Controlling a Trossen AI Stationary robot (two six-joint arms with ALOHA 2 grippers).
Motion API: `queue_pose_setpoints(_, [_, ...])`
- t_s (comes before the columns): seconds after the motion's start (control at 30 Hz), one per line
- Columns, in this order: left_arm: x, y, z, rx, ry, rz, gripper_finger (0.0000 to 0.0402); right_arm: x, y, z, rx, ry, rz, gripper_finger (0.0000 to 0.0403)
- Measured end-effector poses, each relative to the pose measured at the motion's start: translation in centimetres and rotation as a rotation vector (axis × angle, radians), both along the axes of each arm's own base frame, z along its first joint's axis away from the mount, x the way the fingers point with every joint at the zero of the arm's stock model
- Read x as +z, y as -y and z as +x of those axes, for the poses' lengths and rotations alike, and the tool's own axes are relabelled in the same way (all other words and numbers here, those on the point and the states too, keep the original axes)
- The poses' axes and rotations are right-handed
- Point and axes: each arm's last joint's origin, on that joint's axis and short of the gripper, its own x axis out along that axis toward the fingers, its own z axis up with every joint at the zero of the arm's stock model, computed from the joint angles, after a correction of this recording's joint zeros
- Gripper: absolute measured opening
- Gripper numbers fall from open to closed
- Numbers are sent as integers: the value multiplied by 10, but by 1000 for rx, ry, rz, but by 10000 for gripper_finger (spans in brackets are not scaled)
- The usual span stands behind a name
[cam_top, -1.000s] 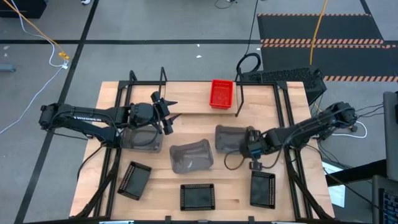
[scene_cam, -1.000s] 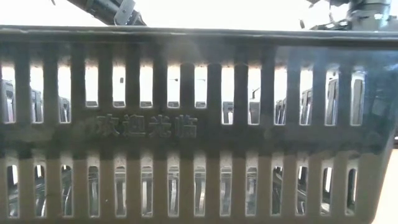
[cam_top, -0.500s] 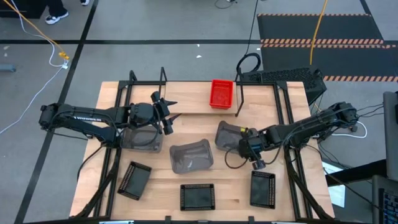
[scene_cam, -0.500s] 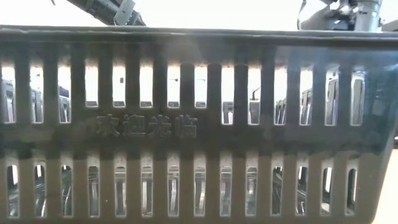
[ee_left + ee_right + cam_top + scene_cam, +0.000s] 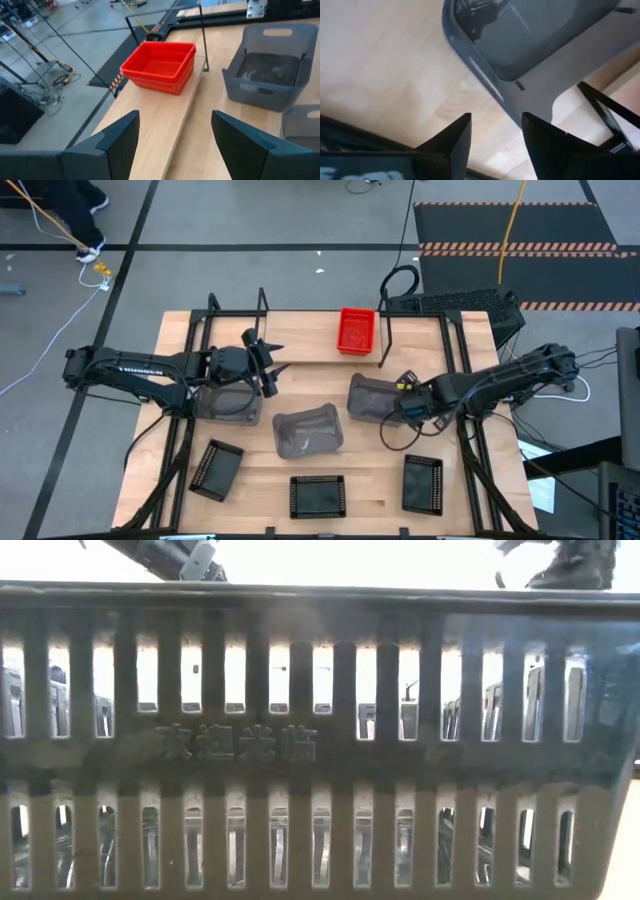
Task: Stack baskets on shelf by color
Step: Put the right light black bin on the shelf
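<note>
We list: wooden table [image 5: 300, 340] on grey floor [image 5: 250, 220]; red baskets [image 5: 356, 330] stacked on the shelf [image 5: 300, 348]; grey basket [image 5: 372, 399] beside right gripper [image 5: 400, 408], fingers released, empty; left gripper [image 5: 270, 367] spread wide, empty.

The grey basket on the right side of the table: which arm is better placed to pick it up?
Right. The right gripper is open at the rim of that grey basket; the left gripper waits far off.
</note>
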Motion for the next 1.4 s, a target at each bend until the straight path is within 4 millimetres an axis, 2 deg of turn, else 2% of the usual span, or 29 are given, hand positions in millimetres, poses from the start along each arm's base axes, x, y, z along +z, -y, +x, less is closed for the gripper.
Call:
queue_pose_setpoints(0.3, [-2,0,-1,7,-11,-14,250,-33,19,2,158,-3,-72,160])
queue_pose_setpoints(0.47, [-2,0,-1,6,-19,-12,250,-45,26,0,156,-6,-78,152])
queue_pose_setpoints(0.57, [-2,0,-1,5,-20,-10,250,-46,29,0,104,1,-71,120])
queue_pose_setpoints(0.73, [-2,0,-1,5,-19,-10,250,-47,26,-2,57,0,37,19])
queue_pose_setpoints(0.87, [-2,0,-1,6,-15,-10,250,-47,19,-2,32,15,109,10])
queue_pose_setpoints(1.07, [-1,0,0,0,-10,4,250,-34,0,3,23,29,282,4])
queue_pose_setpoints(1.4, [1,0,0,-2,3,7,250,14,-33,21,60,152,548,1])
